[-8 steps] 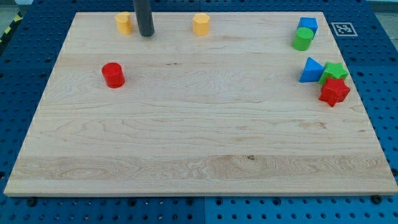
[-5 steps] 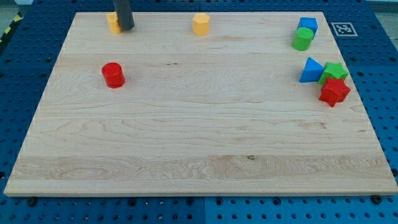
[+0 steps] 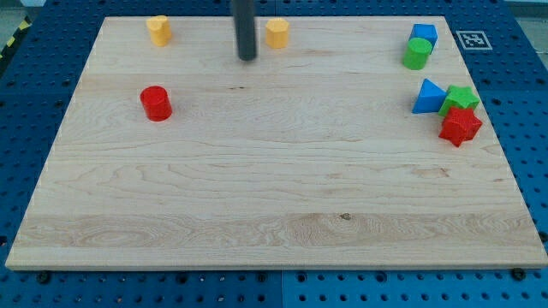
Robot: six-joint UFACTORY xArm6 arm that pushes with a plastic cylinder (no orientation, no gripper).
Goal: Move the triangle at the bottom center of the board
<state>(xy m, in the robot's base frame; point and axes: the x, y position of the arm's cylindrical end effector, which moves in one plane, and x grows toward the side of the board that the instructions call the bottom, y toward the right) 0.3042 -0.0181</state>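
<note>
My tip (image 3: 247,58) is near the view's top, just left of and below a yellow block (image 3: 276,32). The only triangle in view is a blue triangle (image 3: 428,96) at the view's right, touching a green block (image 3: 461,97) with a red star-shaped block (image 3: 461,126) just below it. No triangle shows at the bottom centre of the wooden board (image 3: 274,214). My tip touches no block.
Another yellow block (image 3: 157,29) lies at the top left. A red cylinder (image 3: 156,103) lies at the left. A blue block (image 3: 423,35) and a green cylinder (image 3: 417,53) sit together at the top right.
My tip went left against the top-left yellow block, nudging it slightly left, then swung right to beside the other yellow block. The other blocks have not moved.
</note>
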